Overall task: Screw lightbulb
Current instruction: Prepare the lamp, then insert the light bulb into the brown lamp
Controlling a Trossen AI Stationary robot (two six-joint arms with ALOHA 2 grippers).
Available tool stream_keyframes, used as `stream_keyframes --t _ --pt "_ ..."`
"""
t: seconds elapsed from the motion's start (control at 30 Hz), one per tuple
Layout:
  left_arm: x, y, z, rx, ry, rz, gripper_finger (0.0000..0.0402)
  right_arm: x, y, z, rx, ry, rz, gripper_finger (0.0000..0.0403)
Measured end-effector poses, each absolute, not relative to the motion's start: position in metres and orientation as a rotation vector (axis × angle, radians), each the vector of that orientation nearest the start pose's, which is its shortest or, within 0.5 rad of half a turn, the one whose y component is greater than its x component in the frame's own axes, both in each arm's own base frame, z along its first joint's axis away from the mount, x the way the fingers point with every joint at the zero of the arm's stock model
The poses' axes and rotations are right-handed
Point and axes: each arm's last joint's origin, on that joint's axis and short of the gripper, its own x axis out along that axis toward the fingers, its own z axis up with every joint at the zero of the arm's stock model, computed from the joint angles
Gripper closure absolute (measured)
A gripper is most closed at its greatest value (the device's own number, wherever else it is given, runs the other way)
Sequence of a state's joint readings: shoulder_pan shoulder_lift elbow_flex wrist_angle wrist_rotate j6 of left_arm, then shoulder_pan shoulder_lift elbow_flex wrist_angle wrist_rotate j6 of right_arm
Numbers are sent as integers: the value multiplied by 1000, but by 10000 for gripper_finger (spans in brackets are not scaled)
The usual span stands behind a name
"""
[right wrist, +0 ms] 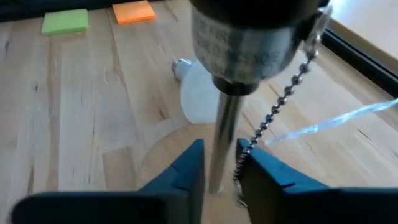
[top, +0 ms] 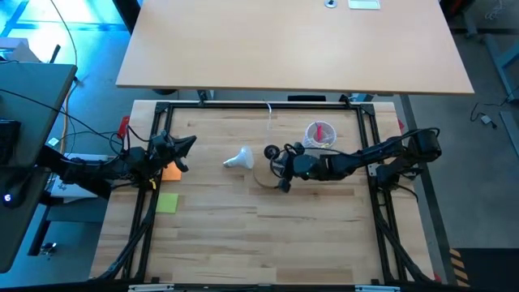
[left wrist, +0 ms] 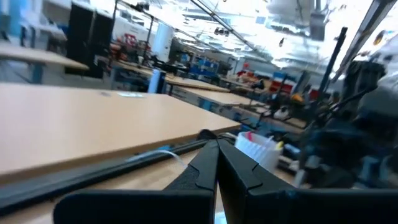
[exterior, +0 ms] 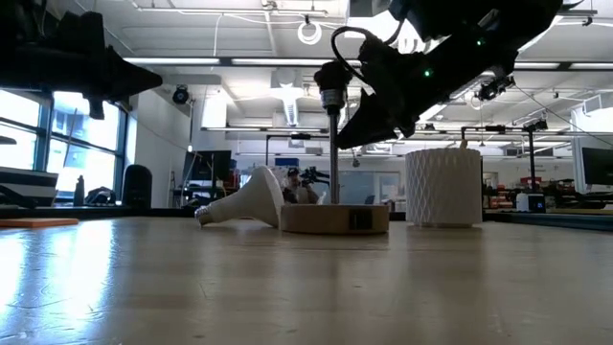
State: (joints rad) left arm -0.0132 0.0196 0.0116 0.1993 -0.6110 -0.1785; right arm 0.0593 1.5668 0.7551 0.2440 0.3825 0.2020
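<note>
At the left edge of the pale wooden tabletop (top: pixel 243 235) we see the left tool (top: pixel 188 143) waiting with its fingers pressed together. Toward the middle, the white matte lightbulb (top: pixel 238 159) lies on its side, touching the round wooden lamp base (exterior: pixel 334 218). To the right, the right tool (right wrist: pixel 221 163) straddles the lamp's silvery metal stem (right wrist: pixel 225 134), fingers slightly apart and clamped on nothing.

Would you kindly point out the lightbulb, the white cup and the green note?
lightbulb (top: pixel 238 159), high view, on its globe.
white cup (exterior: pixel 442 187), low view, on its latticed wall.
green note (top: pixel 167 203), high view, on its middle.
</note>
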Motion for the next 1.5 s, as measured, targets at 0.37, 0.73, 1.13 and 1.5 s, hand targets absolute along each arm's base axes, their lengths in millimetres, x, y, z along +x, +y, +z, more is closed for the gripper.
stream_keyframes --t 0.37,0.73,1.13,1.5 --pt "92 15 183 -396 -265 526 402 268 31 218 59 585 -399 238" --pt "99 5 169 -618 -104 257 402 233 99 222 -5 515 -451 238" --pt "116 -12 141 -650 185 329 402 236 150 161 -20 531 -481 238" --pt "142 -14 138 -510 454 357 340 246 155 149 -3 533 -442 238"
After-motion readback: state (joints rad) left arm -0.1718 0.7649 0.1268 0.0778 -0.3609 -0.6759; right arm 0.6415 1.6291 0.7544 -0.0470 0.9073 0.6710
